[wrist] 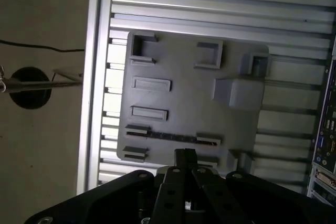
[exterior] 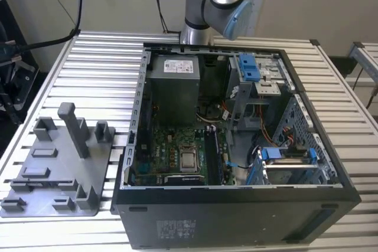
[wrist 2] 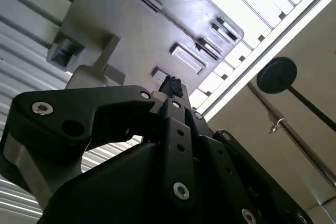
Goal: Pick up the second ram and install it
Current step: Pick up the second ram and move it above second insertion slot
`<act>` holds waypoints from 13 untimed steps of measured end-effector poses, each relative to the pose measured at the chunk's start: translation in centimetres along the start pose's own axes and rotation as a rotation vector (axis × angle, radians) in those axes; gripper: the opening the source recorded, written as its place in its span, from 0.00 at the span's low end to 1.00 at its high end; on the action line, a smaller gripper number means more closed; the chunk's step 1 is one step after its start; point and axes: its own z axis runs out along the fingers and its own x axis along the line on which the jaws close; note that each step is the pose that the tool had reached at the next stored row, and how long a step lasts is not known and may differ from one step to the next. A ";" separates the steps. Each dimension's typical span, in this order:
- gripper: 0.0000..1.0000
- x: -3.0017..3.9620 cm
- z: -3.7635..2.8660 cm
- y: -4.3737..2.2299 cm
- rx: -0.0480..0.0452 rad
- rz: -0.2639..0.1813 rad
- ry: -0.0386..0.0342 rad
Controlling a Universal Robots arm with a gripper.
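A thin dark strip, most likely the second ram seen edge-on, stands between two low holders on the grey fixture tray. My gripper hangs above the tray, its tips close to that strip in the first wrist view. In the second wrist view the gripper shows over the same tray. Its finger links converge and the tips meet, so it is shut, with nothing visible between them. In the exterior view the tray lies at the left on the slatted table, beside the open computer case.
The case holds a grey power-supply box, a motherboard and blue-latched drive bays. A tall post rises from the tray. The table's edge runs close beside the tray, with floor and a round black foot beyond.
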 end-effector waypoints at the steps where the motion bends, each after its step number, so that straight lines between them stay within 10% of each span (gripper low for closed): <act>1: 0.11 0.00 0.00 0.00 -0.0005 -0.003 -0.0001; 13: 0.11 0.01 0.12 -0.01 0.0028 -0.111 -0.0041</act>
